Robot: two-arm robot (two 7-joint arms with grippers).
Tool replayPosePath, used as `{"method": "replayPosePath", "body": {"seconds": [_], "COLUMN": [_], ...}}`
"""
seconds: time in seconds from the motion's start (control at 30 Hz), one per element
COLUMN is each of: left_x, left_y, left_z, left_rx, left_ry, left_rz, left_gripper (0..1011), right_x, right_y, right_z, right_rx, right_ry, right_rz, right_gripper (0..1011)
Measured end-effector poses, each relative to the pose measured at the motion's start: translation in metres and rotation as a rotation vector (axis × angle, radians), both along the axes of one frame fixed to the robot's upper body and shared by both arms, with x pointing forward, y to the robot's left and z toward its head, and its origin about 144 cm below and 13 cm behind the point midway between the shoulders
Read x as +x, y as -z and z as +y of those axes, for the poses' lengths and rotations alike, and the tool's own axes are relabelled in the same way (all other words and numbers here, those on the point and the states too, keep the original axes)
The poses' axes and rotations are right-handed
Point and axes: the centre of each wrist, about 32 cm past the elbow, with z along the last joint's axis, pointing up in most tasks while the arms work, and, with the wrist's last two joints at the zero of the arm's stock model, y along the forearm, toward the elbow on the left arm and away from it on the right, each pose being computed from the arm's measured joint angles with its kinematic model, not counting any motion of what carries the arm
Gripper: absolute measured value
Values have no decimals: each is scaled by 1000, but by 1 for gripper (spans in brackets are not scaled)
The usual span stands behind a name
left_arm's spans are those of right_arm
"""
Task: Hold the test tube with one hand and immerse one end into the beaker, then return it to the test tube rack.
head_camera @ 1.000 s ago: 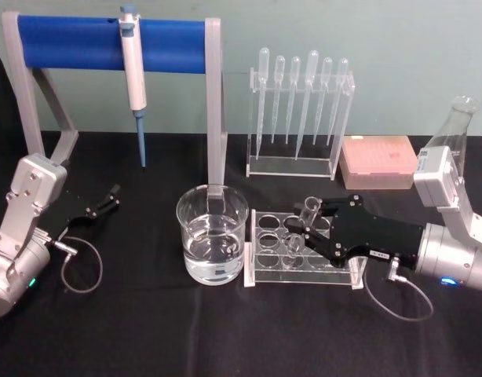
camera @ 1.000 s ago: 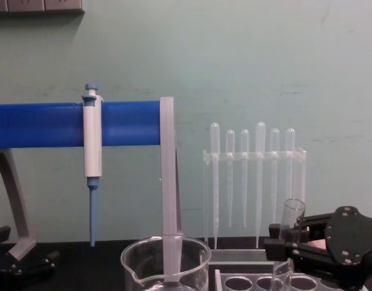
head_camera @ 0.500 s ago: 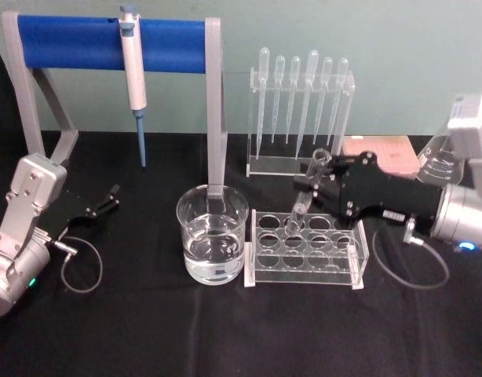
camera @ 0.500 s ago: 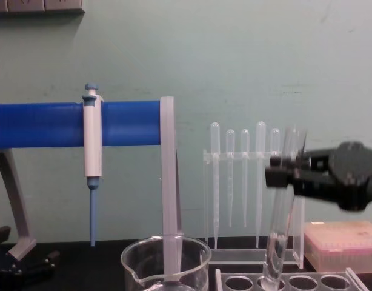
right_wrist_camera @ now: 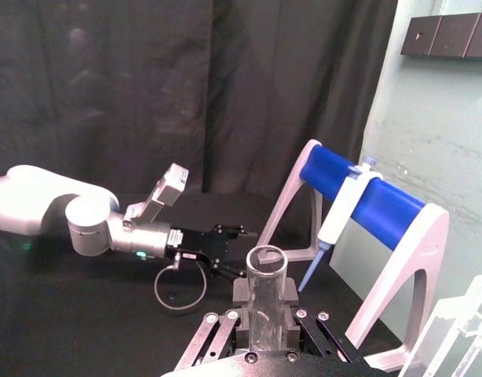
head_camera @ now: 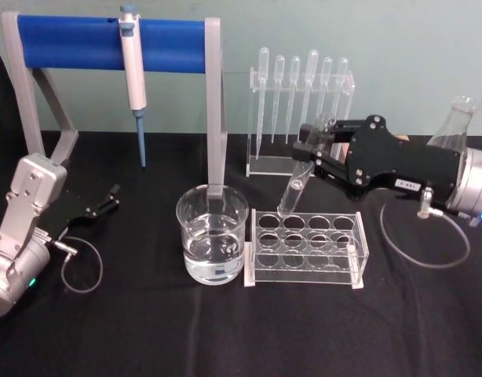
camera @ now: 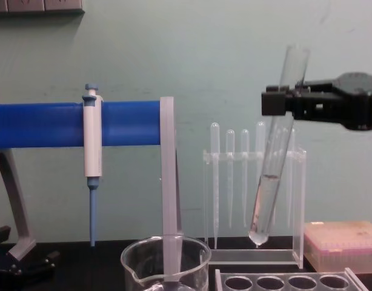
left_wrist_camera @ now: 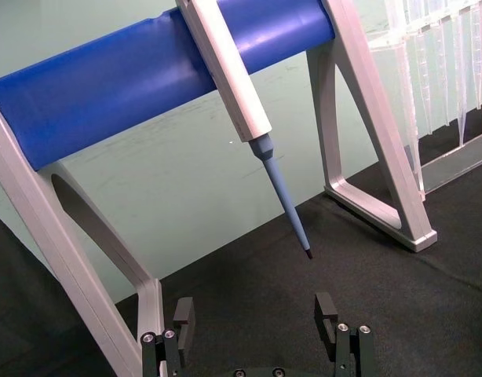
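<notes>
Right gripper (head_camera: 310,151) clamps a slim, tilted glass test tube (head_camera: 292,192), hanging clear above the holed plastic rack (head_camera: 304,267); round beaker (head_camera: 212,236) at eight o'clock. Left gripper (left_wrist_camera: 255,318) rests, jaws wide.

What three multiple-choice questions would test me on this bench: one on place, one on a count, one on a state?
1. Where is the tube? A lifted above the rack; B seated in the rack; C lying beside the rack.
2. How many pipettes are there? A four; B six; C nine.
3. The right gripper is: A open; B shut on nothing; C shut on the tube.
Answers: A, its round end hangs clear over the rack; B, six bulbs stand in a row; C, the fingers clamp its upper part.
</notes>
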Motion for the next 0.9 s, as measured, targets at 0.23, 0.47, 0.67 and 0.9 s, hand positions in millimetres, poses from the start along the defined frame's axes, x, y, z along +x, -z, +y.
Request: {"method": "replayPosePath", "body": {"seconds": [0.23, 0.47, 0.67, 0.9], "left_x": [0, 0, 0, 0], "left_y": [0, 0, 0, 0], "left_z": [0, 0, 0, 0], "left_rx": [0, 0, 0, 0], "left_ry": [0, 0, 0, 0], "left_rz": [0, 0, 0, 0], "left_gripper": [1000, 1000, 1000, 1000], "right_x": [2, 6, 11, 16], "right_y": [-14, -24, -31, -35], "right_z": [3, 6, 8, 10], "right_rx": [-6, -15, -20, -22], "right_ry": [-8, -20, -25, -31], "right_rz": [20, 42, 54, 60], "right_gripper": [228, 228, 228, 227]}}
